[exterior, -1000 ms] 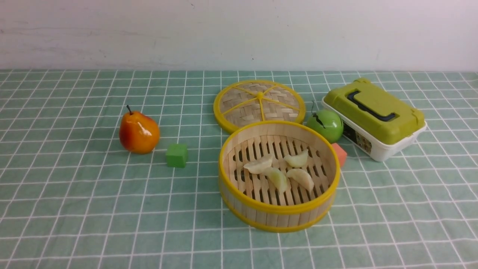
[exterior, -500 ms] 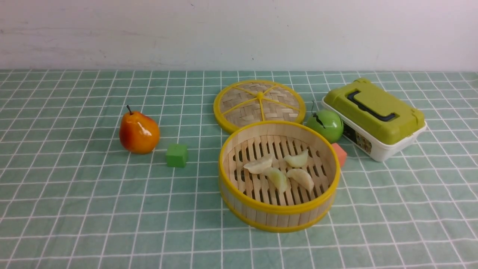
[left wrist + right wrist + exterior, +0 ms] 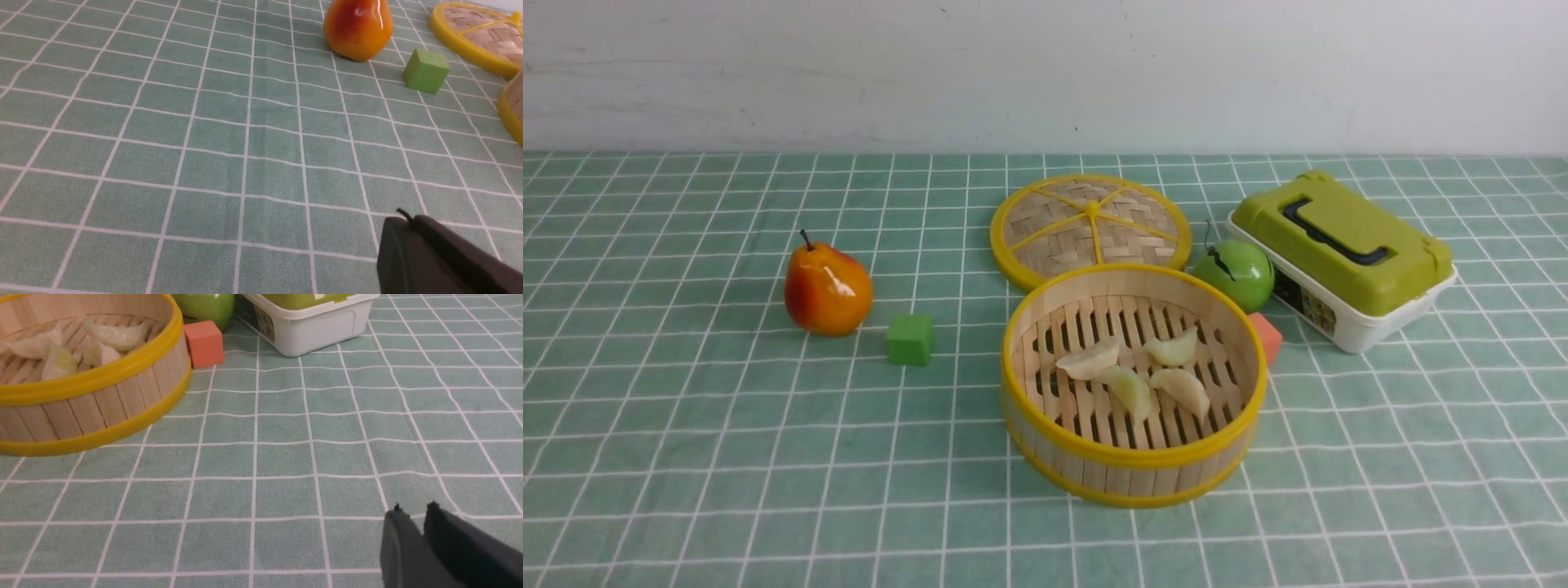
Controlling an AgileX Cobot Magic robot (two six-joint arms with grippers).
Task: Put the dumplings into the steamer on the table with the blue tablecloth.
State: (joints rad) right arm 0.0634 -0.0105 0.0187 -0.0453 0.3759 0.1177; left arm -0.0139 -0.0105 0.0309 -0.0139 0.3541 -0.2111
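Clenched on nothing, the left gripper hangs over the blue tablecloth; the right gripper is slightly parted, a narrow gap showing between its tips, and holds nothing. Neither touches any object.

Compared with the earlier front view, every object keeps its place, and the four dumplings lie in the same arrangement. They rest inside the steamer, on its slatted floor, close together near the middle. The steamer stands upright on the table.

Behind the steamer lies the round woven lid, its near edge partly hidden by the steamer's rim. A green round fruit sits behind and to the right, near an orange block just beside the steamer's right wall. Farther right is a white box with a green lid, its black handle folded down. On the left, a green cube stands near an orange-red pear.
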